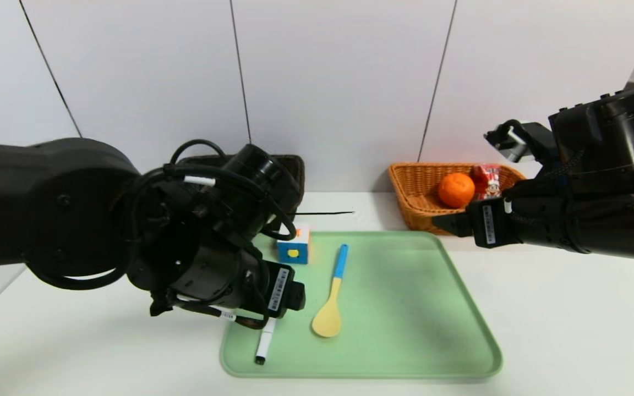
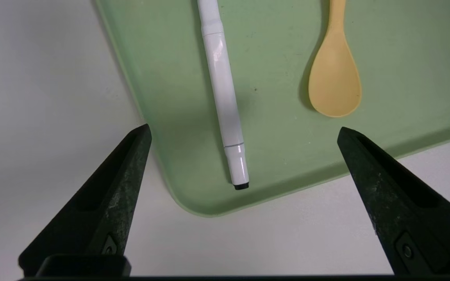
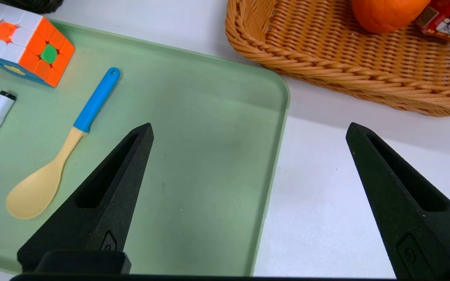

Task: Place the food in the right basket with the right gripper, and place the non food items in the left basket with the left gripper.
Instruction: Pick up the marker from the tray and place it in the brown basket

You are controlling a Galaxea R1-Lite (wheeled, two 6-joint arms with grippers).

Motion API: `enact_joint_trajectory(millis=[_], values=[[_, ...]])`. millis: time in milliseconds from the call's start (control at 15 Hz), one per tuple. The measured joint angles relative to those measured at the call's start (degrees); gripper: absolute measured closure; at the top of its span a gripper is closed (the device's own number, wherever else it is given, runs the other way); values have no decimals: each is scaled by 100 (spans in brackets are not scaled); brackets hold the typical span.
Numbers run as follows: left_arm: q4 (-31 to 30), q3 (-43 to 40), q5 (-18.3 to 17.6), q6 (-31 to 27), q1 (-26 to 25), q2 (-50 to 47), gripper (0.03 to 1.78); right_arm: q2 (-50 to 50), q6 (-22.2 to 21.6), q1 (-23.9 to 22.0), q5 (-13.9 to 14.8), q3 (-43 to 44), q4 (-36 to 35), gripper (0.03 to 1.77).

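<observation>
Non-food items share the green tray. Dark basket sits at its eleven o'clock, tan basket at one. Left gripper hangs empty at eight, fingers spread wide, probably to straddle the marker; right gripper, wide and empty, waits at two. Spoon lies at nine; orange and carton are in the tan basket, sorted as food.
</observation>
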State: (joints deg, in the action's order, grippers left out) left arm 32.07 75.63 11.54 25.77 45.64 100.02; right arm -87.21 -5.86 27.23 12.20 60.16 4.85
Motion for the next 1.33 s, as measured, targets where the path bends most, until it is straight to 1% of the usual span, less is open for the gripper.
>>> enact_joint_trajectory(millis=[200, 467, 733, 1333], values=[[-308, -144, -2, 5, -50, 210, 12, -41, 11, -4, -13, -16, -218, 10], [-661, -265, -9, -9, -226, 496, 12, -105, 2, -6, -16, -32, -232, 10], [-744, -284, -17, -9, -295, 706, 12, -166, 11, 0, -24, -32, -329, 10], [-901, -286, -74, -4, -284, 929, 12, -226, 9, 0, -16, -68, -336, 10]])
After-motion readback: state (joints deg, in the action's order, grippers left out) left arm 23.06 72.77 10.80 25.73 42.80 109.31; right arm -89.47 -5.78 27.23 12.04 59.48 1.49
